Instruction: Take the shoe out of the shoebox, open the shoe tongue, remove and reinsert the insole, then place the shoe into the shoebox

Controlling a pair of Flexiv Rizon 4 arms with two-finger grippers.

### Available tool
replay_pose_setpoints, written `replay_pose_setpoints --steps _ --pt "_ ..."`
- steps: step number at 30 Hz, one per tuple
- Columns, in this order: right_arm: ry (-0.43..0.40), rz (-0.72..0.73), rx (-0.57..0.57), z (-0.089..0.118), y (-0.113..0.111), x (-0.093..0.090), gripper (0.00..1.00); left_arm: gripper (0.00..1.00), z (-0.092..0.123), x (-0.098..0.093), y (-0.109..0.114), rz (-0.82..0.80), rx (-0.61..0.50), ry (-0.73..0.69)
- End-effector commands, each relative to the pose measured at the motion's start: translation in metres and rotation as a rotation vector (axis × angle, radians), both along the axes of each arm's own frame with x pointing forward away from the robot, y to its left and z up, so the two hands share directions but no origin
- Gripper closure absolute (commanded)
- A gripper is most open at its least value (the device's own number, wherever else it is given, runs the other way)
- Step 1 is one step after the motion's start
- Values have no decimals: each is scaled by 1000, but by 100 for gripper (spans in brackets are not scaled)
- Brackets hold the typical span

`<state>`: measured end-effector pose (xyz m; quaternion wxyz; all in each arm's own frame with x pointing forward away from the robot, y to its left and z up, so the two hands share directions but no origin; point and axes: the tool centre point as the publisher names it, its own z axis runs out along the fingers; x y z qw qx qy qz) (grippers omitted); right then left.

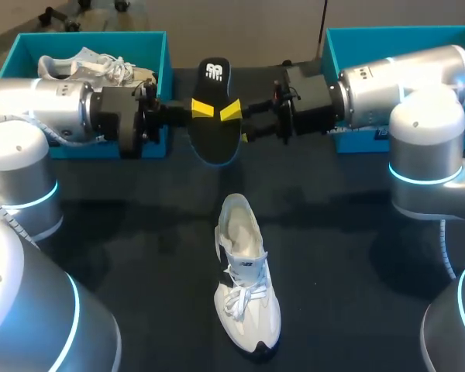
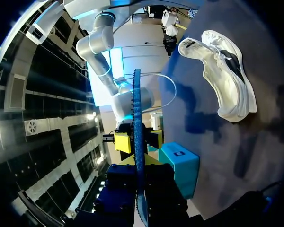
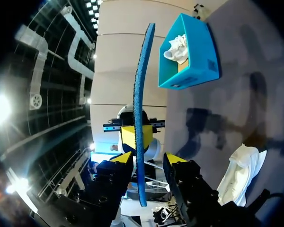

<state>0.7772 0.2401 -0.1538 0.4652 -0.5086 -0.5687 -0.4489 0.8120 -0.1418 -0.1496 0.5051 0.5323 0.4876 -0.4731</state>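
- Holding the spotlight at the far middle of the table is the insole — black on top, blue along its edge, lifted clear of the dark surface between the two arms.
- The left gripper comes in from the left and pinches the insole. In its own wrist view the dark fingers press against the blue edge from both sides.
- The right gripper meets it head-on from the right. Its yellow-tipped fingers stand spread, one on each side of the insole, and a gap shows between the insole and one finger, so there is no clamp there.
- From above, the two yellow tips sit just beside each other on the insole's upper face, near its middle.
- The shoe is out of the box. It is white with dark side panels and stands upright on its sole on the table, toe toward the robot, heel toward the boxes, laces showing across the front. It lies well apart from both grippers.
- The left shoebox, teal, sits at the far left behind the left arm, with a second shoe, also white, inside it.
- The right shoebox, teal too, sits at the far right, partly hidden by the right arm — what is inside it cannot be told.
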Motion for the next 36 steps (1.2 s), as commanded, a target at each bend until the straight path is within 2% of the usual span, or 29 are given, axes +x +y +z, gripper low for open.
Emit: replay_pose_setpoints --steps 1,9,36 --pt "0 -4 0 -1 1 -2 61 100 0 0 0 0 -2 -2" --pt "7 2 0 -2 4 -1 66 100 0 0 -1 -4 -2 -4" --pt "12 -10 2 -1 2 1 67 100 0 -1 0 -11 -1 -3"
